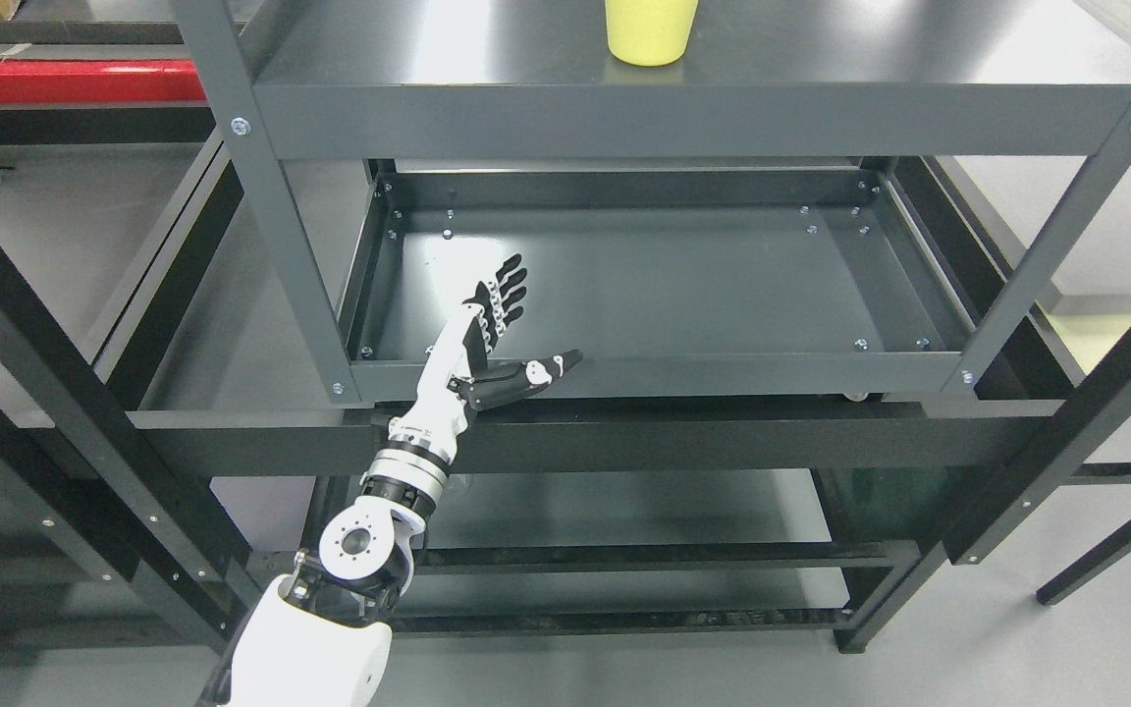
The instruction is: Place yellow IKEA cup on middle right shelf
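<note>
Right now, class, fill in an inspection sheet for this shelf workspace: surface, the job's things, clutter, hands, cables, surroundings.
Surface: grey metal shelf unit; the lower shelf tray is bare.
Job's things: yellow cup stands upright on the upper shelf, its top cut off by the picture's edge.
Clutter: nothing seen.
Hands: left hand is open, fingers straight, thumb out, holding nothing, at the tray's front left corner; right hand not in view.
Cables: nothing seen.
Surroundings: black frame rack at left, red bar at upper left, grey floor, a pale yellow surface at right.
</note>
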